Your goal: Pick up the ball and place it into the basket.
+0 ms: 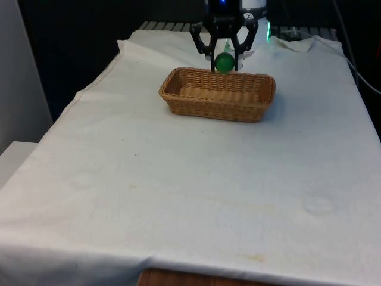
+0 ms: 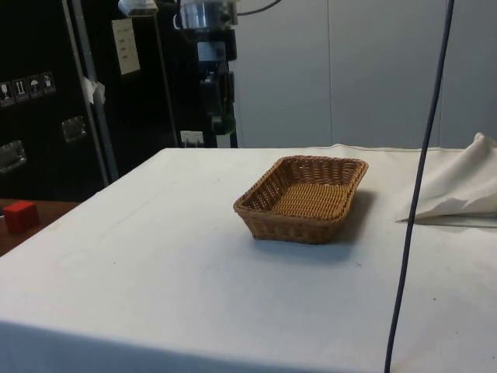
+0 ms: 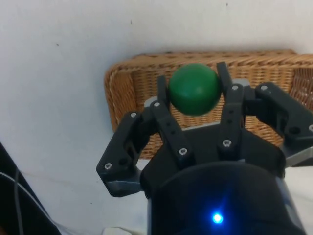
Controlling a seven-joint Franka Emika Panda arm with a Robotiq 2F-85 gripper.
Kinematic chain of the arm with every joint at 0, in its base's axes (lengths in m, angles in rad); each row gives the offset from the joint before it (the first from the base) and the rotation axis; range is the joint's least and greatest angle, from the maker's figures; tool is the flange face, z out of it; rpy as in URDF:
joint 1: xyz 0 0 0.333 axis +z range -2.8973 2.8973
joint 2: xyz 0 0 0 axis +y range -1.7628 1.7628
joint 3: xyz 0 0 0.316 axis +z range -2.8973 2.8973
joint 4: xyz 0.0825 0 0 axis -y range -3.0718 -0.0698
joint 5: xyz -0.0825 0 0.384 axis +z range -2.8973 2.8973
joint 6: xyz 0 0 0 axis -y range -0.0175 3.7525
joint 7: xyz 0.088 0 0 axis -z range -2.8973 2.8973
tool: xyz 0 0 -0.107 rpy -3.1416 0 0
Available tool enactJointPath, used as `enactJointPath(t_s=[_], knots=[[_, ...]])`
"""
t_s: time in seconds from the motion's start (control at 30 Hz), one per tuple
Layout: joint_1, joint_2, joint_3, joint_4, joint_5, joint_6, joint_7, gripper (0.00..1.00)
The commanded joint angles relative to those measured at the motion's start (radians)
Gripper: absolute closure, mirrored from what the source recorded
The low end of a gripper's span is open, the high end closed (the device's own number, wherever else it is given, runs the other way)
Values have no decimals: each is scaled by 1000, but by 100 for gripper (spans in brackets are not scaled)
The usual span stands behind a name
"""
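A green ball [image 1: 224, 62] is clamped between the black fingers of my gripper [image 1: 224, 63], which is shut on it. In the front view it hangs just above the far rim of the woven wicker basket [image 1: 178, 98], near the middle of its length. The wrist view shows the green ball [image 3: 194, 88] held between the two fingertips [image 3: 161, 84], with the basket [image 3: 128, 81] below and one long side of it under the gripper [image 3: 192, 77]. In the side view the gripper [image 2: 220, 118] hangs against the dark background, well above the table, and the basket [image 2: 264, 215] has nothing in it.
A crumpled fold of white cloth [image 2: 458, 186] lies beside the basket at the side view's right. A dark cable [image 2: 419, 186] crosses that view from top to bottom. A red block [image 2: 19, 215] sits off the table at the side view's left.
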Motion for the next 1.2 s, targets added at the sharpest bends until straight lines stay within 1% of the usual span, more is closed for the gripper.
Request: enactJointPath(t_s=[0.0,0.2,0.23,0.27,0.3,0.33,0.37,0.53,0.57,0.6,0.83,0.87,0.9,0.93,0.97,1.17], knots=[[5,-10,-6,-10,-24,1,19,99],[4,-43,-6,-43,-62,4,48,99],[4,-59,-5,-58,-78,5,59,99],[0,-39,-1,-38,-46,0,35,99],[0,-47,-1,-46,-54,0,41,99],[4,-66,-5,-65,-86,6,65,99],[3,-82,-4,-79,-103,7,77,99],[2,-127,-2,-119,-147,11,109,99],[1,-120,-1,-111,-127,1,92,99],[2,-134,-2,-126,-154,13,115,99],[3,-175,4,-172,-189,25,153,99],[3,-187,6,-186,-196,28,165,99],[2,-192,7,-193,-199,30,170,99],[2,-186,7,-185,-181,15,153,99],[2,-197,8,-201,-201,32,175,99],[2,-226,15,-254,-210,54,209,99]])
